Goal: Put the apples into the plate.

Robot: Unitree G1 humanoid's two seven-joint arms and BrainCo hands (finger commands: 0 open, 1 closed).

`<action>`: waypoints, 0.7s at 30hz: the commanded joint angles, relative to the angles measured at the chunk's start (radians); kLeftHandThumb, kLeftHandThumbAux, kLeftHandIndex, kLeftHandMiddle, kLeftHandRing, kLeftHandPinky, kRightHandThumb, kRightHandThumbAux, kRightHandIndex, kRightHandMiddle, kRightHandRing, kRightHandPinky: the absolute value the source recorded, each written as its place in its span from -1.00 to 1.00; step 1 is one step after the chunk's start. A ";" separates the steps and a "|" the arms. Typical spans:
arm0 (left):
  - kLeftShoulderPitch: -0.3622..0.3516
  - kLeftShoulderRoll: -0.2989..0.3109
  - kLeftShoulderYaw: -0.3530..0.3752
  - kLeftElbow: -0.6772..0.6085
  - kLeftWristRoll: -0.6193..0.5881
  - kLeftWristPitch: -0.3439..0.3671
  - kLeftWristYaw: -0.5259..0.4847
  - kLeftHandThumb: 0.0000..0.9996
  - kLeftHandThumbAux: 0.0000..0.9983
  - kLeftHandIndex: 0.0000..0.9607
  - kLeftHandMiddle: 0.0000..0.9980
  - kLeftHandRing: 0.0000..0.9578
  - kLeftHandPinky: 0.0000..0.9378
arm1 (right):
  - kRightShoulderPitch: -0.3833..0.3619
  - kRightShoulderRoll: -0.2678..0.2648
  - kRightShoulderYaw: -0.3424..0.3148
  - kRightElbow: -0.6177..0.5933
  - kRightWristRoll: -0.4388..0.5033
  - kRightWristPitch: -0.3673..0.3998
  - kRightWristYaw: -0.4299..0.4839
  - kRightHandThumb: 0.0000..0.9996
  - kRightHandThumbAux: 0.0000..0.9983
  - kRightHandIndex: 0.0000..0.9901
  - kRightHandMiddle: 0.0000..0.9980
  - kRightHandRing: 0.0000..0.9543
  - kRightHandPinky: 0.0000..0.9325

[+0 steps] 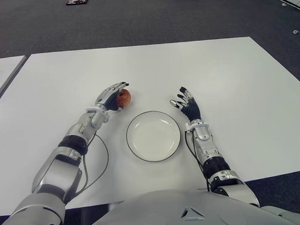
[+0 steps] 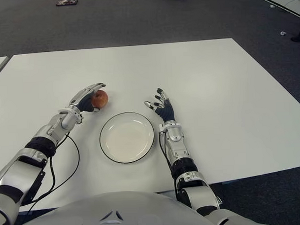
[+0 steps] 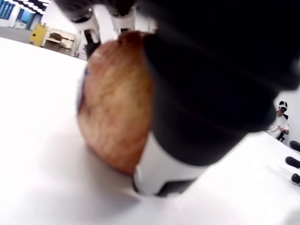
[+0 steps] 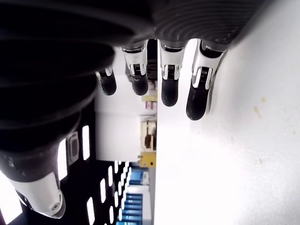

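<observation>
While left hand [image 1: 111, 98] is open beside apple [image 1: 123, 98], plate [image 1: 153, 135] lies bare.

Near side of the apple [image 1: 124, 97] behind the left hand [image 1: 111, 97]; small dark floor object [image 1: 77, 1] unidentifiable.

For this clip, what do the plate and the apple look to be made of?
The plate: likely glazed ceramic, possibly melamine; glossy white with a thin dark rim line, and it lies empty. The apple: matte, mottled red-brown-yellow skin; real fruit or a painted replica, the look leaves that open. The left hand has its fingers open beside it on the white table; the right hand is open beside the plate.
</observation>
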 commanded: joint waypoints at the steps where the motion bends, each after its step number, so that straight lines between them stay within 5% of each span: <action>1: 0.013 -0.002 -0.004 -0.002 -0.008 -0.034 -0.010 -0.82 -0.23 -1.00 -1.00 -1.00 -1.00 | 0.040 -0.001 0.001 0.060 -0.003 0.067 -0.005 -0.71 0.37 -0.98 -0.87 -0.78 -0.64; 21: 0.057 -0.019 0.043 -0.079 -0.164 -0.115 -0.189 -0.83 -0.13 -1.00 -1.00 -1.00 -1.00 | 0.027 -0.009 -0.004 0.088 0.000 0.056 -0.006 -0.75 0.39 -0.98 -0.89 -0.81 -0.66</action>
